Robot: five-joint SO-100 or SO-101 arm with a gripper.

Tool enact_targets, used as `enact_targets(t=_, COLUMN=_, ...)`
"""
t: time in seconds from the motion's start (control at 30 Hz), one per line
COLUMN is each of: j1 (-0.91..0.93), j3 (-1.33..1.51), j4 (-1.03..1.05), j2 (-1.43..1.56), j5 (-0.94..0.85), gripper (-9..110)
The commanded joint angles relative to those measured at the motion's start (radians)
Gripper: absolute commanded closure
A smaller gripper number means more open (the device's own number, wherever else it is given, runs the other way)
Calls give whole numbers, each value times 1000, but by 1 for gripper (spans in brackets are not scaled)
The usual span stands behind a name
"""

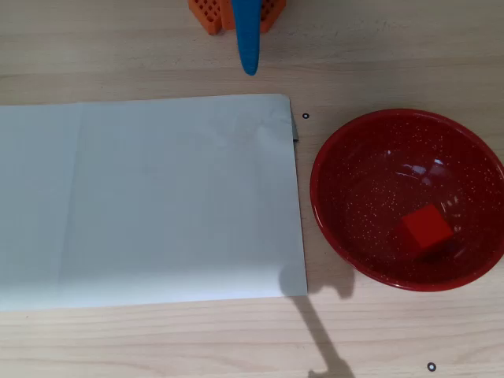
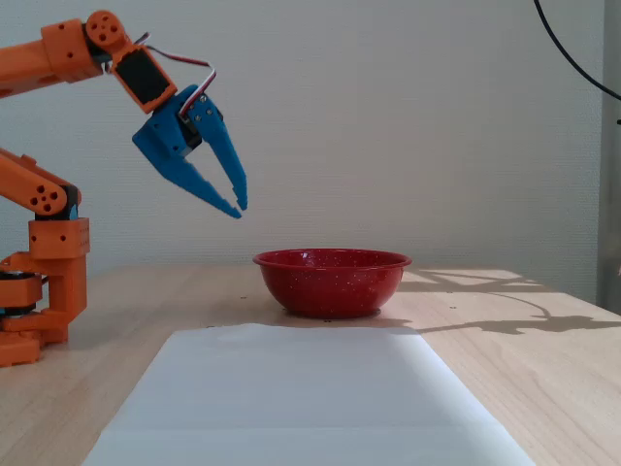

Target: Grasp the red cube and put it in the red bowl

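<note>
Placement looks done: small matte red cube [image 1: 426,229] sits inside the glossy speckled dark-red bowl [image 1: 339,150]; blue end effector [image 2: 239,207], empty, fingertips nearly together (retreat next).

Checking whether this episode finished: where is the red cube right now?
In the overhead view the red cube lies inside the red bowl, right of its centre, at the right of the white paper sheet; the bowl's wall hides it in the fixed view.
</note>
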Motion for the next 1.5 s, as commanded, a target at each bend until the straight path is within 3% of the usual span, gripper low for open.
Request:
enact_targets(t=0.0, j1=-20, j3=17, j4=-72, j2=97, j5=-25, gripper=101)
enact_targets(t=0.33, j1=-63, j3=522, j4=-479, j2=345, j5=-40, gripper=101)
enact_targets(t=0.63, j1=-77, j3=836, j4=-612, j2=518, j5=-6, gripper=101)
enact_targets(t=1.0, j1=-83, j3=836, j4=-210, j2=614, j5=-84, gripper=101)
enact_targets(t=1.47, j1=-44, j3=836, j4=-202, j2=614, j5=-46, gripper=101)
